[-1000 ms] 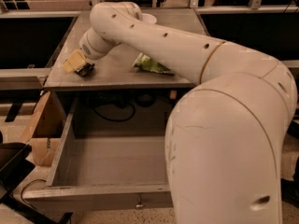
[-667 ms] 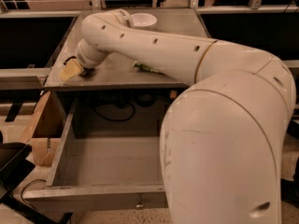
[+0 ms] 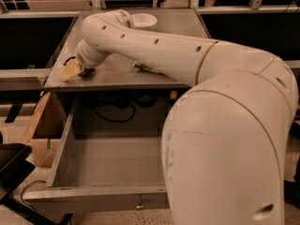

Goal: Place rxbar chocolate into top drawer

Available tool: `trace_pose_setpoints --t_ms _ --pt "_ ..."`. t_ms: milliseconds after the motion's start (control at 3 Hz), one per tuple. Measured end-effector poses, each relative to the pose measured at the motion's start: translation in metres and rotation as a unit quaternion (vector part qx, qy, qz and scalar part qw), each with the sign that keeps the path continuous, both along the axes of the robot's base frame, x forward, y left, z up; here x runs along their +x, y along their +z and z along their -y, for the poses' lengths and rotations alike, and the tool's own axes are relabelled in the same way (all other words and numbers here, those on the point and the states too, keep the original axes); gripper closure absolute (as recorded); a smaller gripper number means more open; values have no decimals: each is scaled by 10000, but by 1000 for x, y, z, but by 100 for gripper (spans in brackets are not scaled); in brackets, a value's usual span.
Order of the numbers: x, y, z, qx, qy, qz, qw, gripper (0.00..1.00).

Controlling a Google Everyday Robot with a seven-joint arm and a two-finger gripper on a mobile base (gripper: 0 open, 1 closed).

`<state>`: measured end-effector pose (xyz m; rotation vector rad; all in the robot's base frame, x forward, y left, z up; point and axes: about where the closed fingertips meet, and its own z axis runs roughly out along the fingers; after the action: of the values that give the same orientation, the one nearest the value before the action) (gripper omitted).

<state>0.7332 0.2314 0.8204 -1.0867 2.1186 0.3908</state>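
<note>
White bowl (image 3: 143, 20) at counter (image 3: 185, 22) rear; green bag (image 3: 149, 69) mid-counter; cardboard box (image 3: 43, 125) on floor left; gripper (image 3: 77, 70) at counter's front-left corner.

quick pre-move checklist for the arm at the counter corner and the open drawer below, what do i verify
1. Wide shallow grey top drawer pulled open under the counter: ok.
2. Drawer's right part: cannot tell, the white arm hides it.
3. Gripper low at the front-left corner of the grey metal countertop: ok.
4. Small black-wrapped rxbar chocolate in the grasp: cannot tell, the gripper covers that spot.
5. Green snack bag apart from the gripper: ok.
6. White round bowl at the counter's back, away from the gripper: ok.
</note>
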Motion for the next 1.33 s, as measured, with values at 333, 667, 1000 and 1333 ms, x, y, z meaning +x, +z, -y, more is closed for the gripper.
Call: trace_pose_setpoints --t_ms 333,667,1000,1333 --pt "0 0 0 0 0 0 10000 79" --pt "0 3 0 0 0 0 10000 100" --pt "0 10 0 0 0 0 10000 100" --pt "0 19 15 -82 -63 15 9999 100"
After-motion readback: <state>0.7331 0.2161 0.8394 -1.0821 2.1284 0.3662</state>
